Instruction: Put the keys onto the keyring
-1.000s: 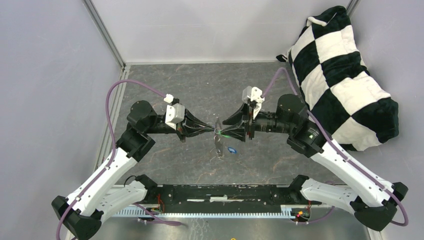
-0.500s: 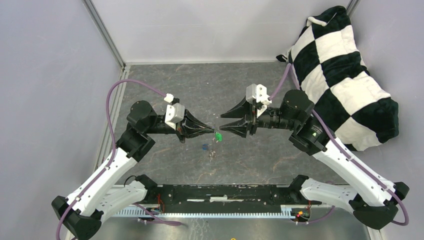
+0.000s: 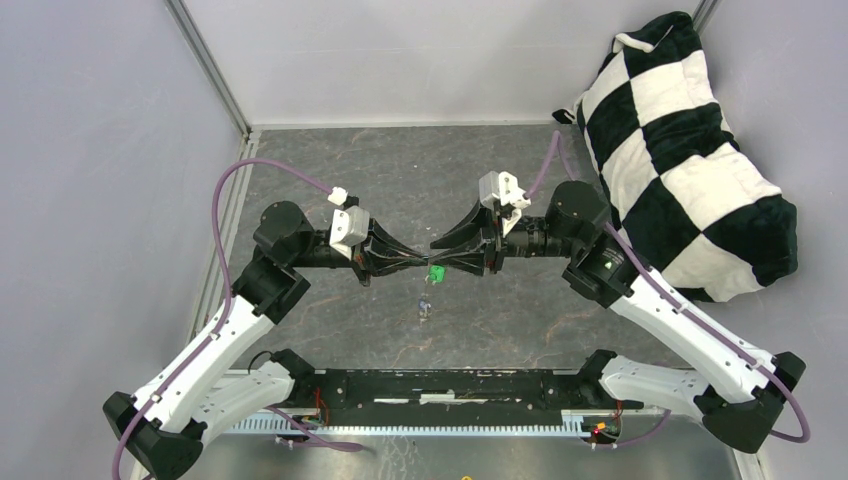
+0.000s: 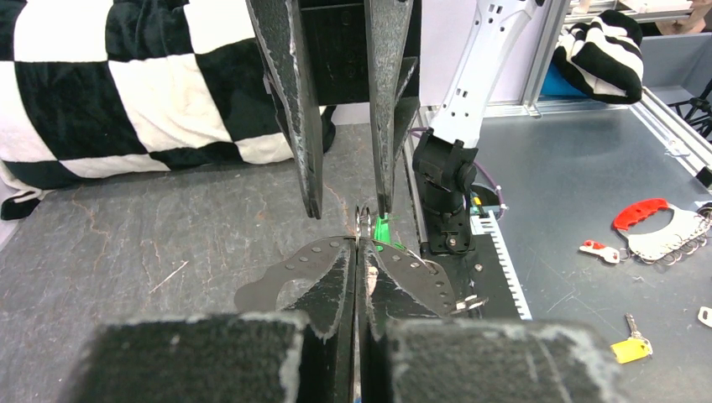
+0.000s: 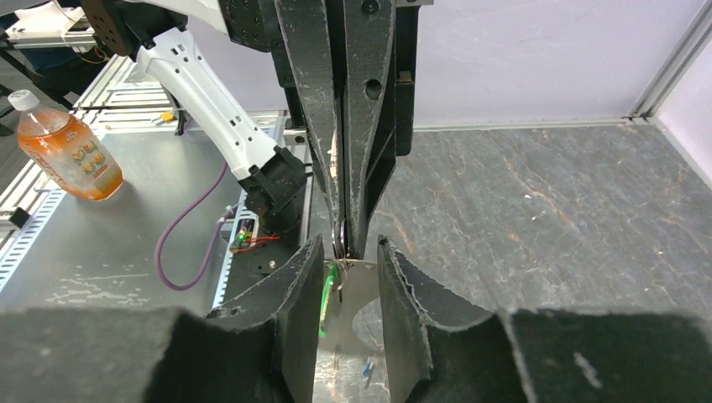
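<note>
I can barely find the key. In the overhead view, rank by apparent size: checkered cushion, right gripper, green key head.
1. checkered cushion
2. right gripper, raised nearer the camera, yet clearly second
3. green key head

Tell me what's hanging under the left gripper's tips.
The green key hangs just below the shut left gripper, and the keyring dangles lower. Where the ring is pinched is hidden inside that grip.

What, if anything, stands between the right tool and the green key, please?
Nothing visible does. The green key hangs right by one finger of the open right tool, next to the keyring pinched in the shut left tool.
</note>
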Controlling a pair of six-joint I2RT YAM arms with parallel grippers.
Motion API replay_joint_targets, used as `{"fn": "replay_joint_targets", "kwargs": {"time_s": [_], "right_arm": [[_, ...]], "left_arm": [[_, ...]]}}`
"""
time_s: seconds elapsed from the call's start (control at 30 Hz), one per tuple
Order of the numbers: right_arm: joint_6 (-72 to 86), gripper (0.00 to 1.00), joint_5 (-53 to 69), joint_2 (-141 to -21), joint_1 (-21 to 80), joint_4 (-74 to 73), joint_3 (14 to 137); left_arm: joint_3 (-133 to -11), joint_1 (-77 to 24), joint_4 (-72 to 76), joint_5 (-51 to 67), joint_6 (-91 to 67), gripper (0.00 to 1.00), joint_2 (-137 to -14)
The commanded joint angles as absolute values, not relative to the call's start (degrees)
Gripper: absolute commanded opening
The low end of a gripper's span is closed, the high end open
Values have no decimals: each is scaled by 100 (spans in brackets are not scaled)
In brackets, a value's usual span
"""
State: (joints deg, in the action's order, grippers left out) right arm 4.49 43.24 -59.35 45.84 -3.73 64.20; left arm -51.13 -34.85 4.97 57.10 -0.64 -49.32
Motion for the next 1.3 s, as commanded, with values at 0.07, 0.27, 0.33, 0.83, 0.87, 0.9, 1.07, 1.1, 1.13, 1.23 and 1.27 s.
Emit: {"fn": "replay_joint_targets", "kwargs": {"time_s": [0.07,0.27,0.33,0.83,0.87,0.9,1.07,1.1,1.13,1.23,1.27], "right_arm": [[667,31,4377,-5915,4568,160,6239],[675,10,4348,-5944,4574,152,6237],[642,1,4320,-5945,4570,74,6275],[-353,1,3828,-6418,4591,-2186,7174],[-379,1,3823,-6463,4602,-2241,7216],[-417,1,3811,-6504,4626,-2315,7270],[-515,1,3739,-6680,4725,-2592,7492],[-527,1,3740,-6716,4738,-2654,7536],[-536,1,3744,-6753,4746,-2695,7572],[-558,1,3729,-6848,4784,-2819,7678],[-575,1,3725,-6898,4800,-2882,7724]], "left_arm": [[-5186,-3507,861,5791,-316,2,-4864],[-5196,-3507,865,5815,-316,2,-4863],[-5197,-3507,785,5870,-249,2,-4867],[-6188,-3507,-2474,5687,2750,42,-5418],[-6195,-3509,-2489,5669,2771,41,-5468],[-6201,-3507,-2488,5651,2795,41,-5536],[-6356,-3516,-2671,5528,3006,37,-5823],[-6435,-3524,-2806,5510,3109,36,-5890],[-6501,-3524,-2897,5475,3166,35,-5945],[-6676,-3532,-3100,5462,3287,31,-6053],[-6693,-3537,-3104,5465,3313,29,-6056]]}}
